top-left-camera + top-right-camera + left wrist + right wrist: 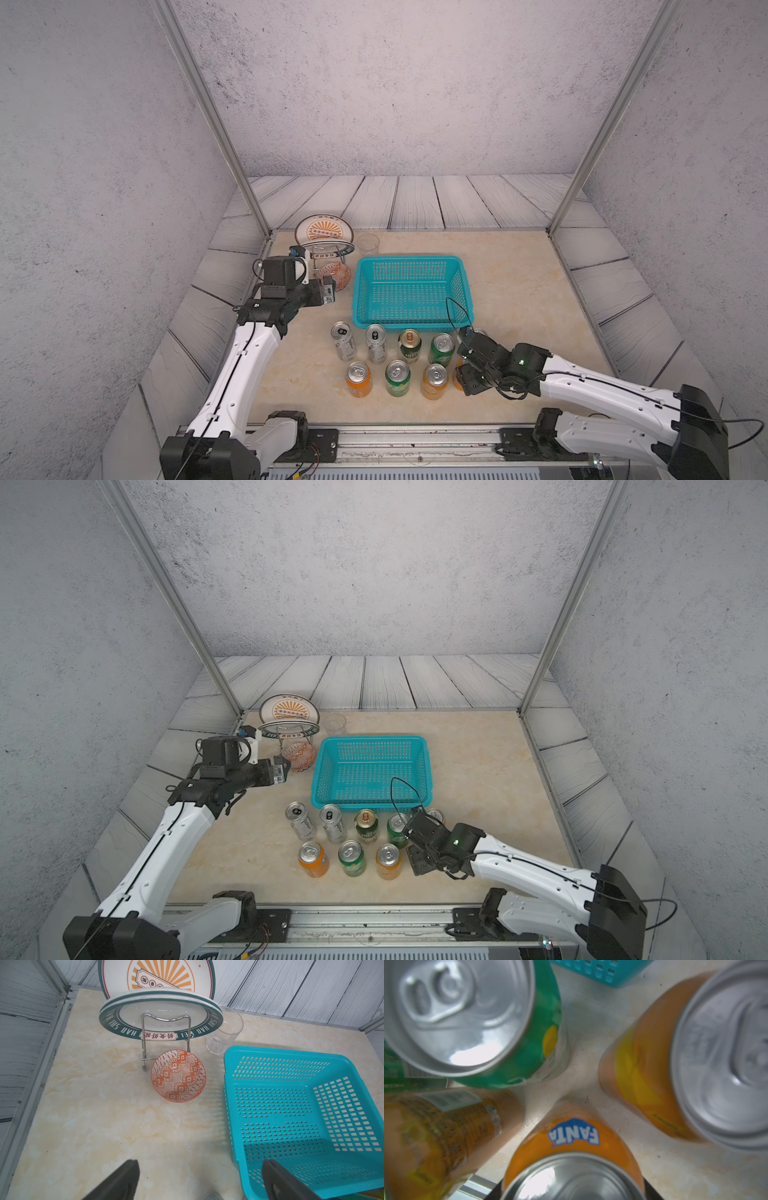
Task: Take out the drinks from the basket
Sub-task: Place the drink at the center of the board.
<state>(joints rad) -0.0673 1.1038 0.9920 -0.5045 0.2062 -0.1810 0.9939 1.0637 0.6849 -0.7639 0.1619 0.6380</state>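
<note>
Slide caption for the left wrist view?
Left gripper, jaws open, faces empty teal basket, orange patterned bowl, racked plates and clear cup.

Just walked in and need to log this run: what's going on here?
The basket is empty; the cans stand upright in two rows in front of it. The right gripper is down at the rows' end with its fingers closed on an orange can standing there. The left gripper hangs open beside the basket, holding nothing.
</note>
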